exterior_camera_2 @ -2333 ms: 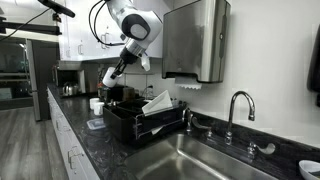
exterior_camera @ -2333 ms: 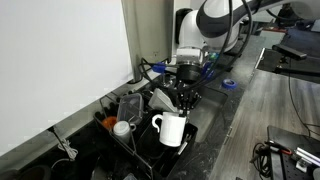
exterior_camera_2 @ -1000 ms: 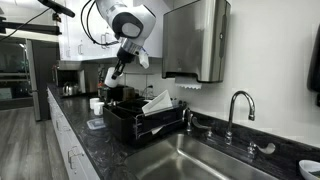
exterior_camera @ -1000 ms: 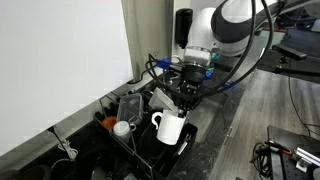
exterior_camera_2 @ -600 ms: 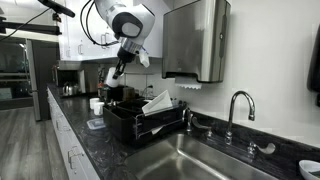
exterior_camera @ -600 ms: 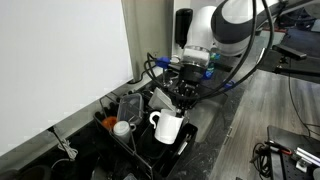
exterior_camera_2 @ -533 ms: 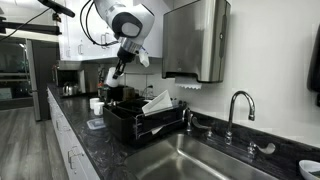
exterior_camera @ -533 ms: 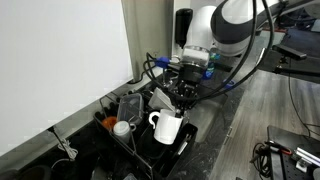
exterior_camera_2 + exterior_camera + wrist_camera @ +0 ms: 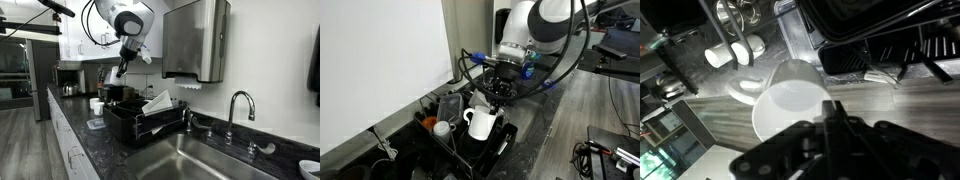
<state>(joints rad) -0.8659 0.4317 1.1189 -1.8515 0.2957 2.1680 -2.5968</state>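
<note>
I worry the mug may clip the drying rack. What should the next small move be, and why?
Probably a short, straight lift with the claw shut. It grips the white mug by the rim, and the mug hangs low over the black rack, with other dishes close beside; more height would likely clear them.

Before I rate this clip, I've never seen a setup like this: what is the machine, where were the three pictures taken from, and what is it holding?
It is a single robot arm with a two-fingered gripper at its end, working at a dark kitchen counter. Two pictures come from cameras standing in the room. The third looks down from the wrist, past the fingers. On the counter stands a black dish rack beside a sink. The gripper is shut on the rim of a white mug, held close to the rack.
</note>
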